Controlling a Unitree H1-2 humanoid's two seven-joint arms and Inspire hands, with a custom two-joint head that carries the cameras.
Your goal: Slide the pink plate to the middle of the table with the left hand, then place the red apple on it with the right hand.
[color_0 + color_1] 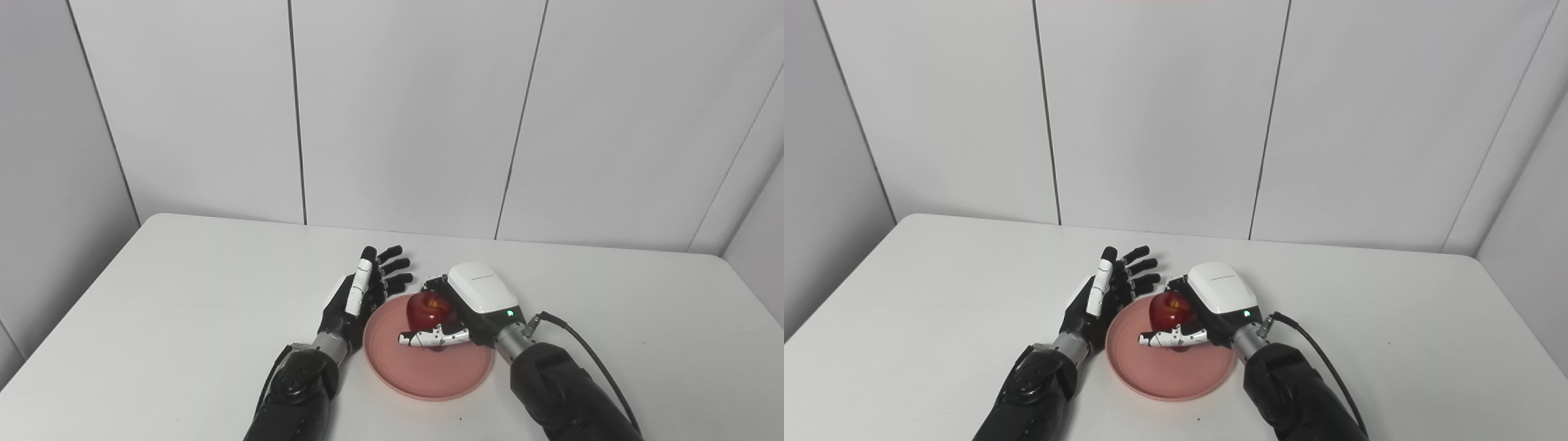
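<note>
The pink plate point(429, 370) lies on the white table point(184, 318), near the front at the middle. The red apple point(429, 309) sits over the plate's far part, inside my right hand point(468, 306). The hand's fingers curl behind the apple and its thumb lies in front of it, so the hand is shut on the apple. I cannot tell whether the apple rests on the plate. My left hand point(364, 291) is open, fingers spread and pointing away, on the table against the plate's left rim. It holds nothing.
Grey wall panels point(404, 116) rise behind the table's far edge. A black cable point(588, 349) runs from my right wrist along the forearm.
</note>
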